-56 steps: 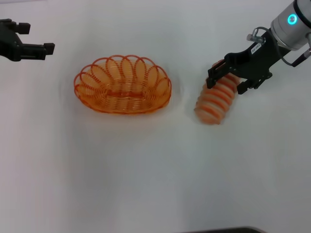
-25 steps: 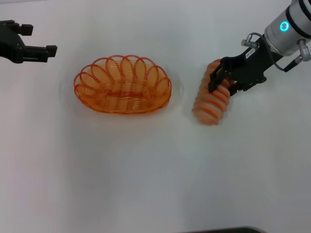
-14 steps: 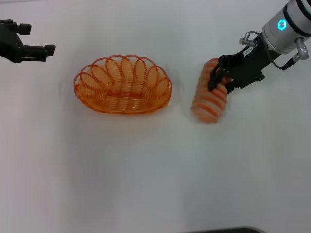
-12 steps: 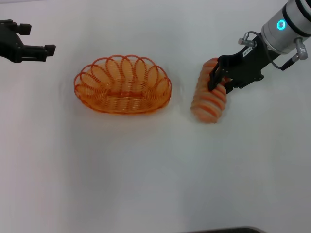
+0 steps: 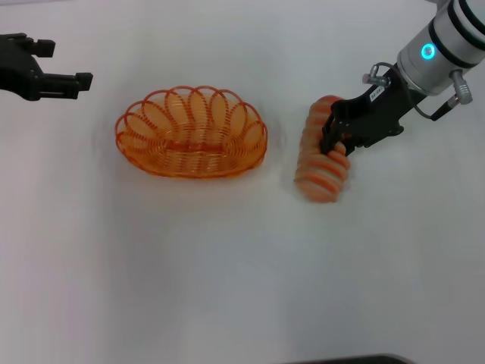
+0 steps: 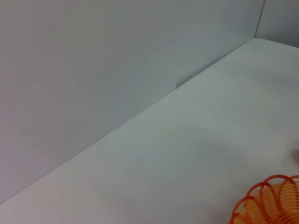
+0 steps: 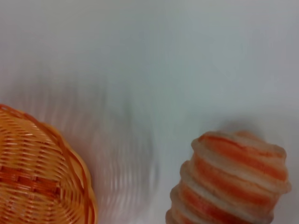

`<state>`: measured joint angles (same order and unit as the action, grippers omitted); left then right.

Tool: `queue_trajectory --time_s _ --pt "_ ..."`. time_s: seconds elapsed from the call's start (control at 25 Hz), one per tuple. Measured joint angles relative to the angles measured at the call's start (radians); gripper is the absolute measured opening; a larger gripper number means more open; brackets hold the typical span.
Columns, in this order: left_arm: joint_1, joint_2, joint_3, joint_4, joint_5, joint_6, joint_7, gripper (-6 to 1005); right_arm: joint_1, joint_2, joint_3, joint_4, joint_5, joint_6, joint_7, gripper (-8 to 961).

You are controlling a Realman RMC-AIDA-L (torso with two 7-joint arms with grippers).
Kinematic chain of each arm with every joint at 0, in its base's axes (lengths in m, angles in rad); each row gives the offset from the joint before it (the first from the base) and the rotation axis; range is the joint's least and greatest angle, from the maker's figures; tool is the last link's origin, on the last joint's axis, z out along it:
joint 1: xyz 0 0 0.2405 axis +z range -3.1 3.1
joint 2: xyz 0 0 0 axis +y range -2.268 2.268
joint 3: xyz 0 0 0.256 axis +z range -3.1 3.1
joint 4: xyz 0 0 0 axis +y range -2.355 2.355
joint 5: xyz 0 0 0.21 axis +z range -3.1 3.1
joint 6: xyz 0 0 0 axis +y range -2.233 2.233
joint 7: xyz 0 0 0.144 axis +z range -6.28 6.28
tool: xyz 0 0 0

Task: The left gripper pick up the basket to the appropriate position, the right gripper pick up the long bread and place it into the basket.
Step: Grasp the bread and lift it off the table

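White table (image 5: 227, 265): nothing else shifted. Orange wire basket (image 5: 191, 132) same spot, centre-left, empty, not lifted. My right gripper (image 5: 331, 141) slid further toward basket since 0.5 s ago, fingers pinching long bread (image 5: 320, 155) at mid-length. Loaf dragged w/ it, near end tipped down by table; contact unclear. Judgement: grasp still forming, carry not started. My left gripper (image 5: 72, 77) parked far left, well apart from basket, fingers spread.

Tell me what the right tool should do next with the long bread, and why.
Probably lift it. The right tool straddles the long bread's upper half, which apparently lies on the white table, beside the orange wire basket. The basket holds nothing, and the left tool hovers away from it.
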<state>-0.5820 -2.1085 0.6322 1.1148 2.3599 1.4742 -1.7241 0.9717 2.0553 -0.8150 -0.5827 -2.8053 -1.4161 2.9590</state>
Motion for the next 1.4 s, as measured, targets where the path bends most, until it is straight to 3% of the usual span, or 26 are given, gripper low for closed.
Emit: queue_trajectory --time_s 0.48,0.68,1.0,1.24,1.4 --pt "0.007 -0.005 0.007 0.009 0.0 0.005 -0.006 865 -0.015 0.012 0.0 -0.04 0.0 -0.031 -0.012 264" --pt "0.008 -0.008 0.005 0.01 -0.001 -0.002 -0.006 864 -0.042 0.025 -0.002 -0.125 0.0 -0.053 -0.015 219" --pt "0.008 -0.01 0.0 0.01 -0.001 -0.012 -0.007 865 -0.063 0.026 -0.014 -0.231 0.001 -0.085 -0.049 175" --pt "0.006 -0.013 0.0 0.008 -0.002 -0.029 -0.011 864 -0.06 0.019 -0.028 -0.303 0.001 -0.107 -0.113 153" --pt "0.004 -0.013 0.0 0.004 -0.013 -0.029 -0.012 864 -0.033 -0.001 -0.028 -0.322 0.003 -0.132 -0.203 152"
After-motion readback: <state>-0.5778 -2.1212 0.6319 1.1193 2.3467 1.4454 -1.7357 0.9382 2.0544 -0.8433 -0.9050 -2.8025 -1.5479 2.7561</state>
